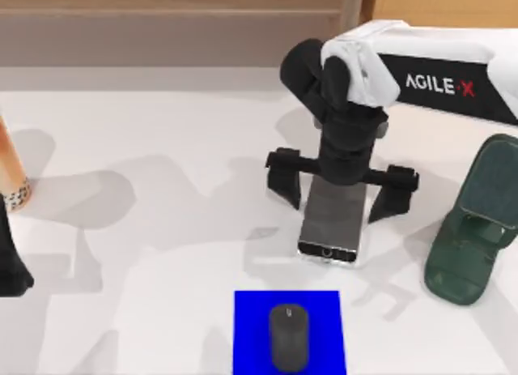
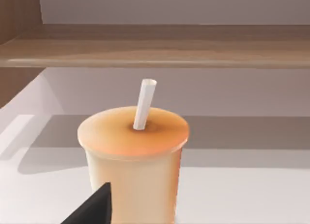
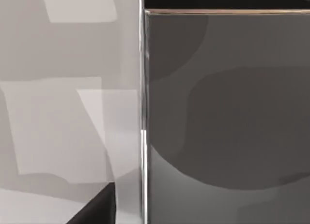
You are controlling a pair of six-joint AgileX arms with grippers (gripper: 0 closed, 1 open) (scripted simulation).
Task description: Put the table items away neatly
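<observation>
Right gripper poised over the upper end of the smartphone, fingers spread wide to either side of its long edges, nothing gripped yet. Phone flat on the table, just right of centre, silver edge and grey screen close under the wrist camera. Below it, the computer mouse already resting on a blue mat. To the right, a dark green stand, apart from the phone. At the far left edge, the left gripper beside the tan-orange cylinder; fingers' spread: cannot tell. Seen close from the left wrist: a lidded cup with a white straw.

Likely risks: a thin, flat phone slipping from a shallow pinch; fingertips scraping the tabletop on descent; an off-centre grasp tilting the phone once lifted; a swing towards the stand knocking it aside.
</observation>
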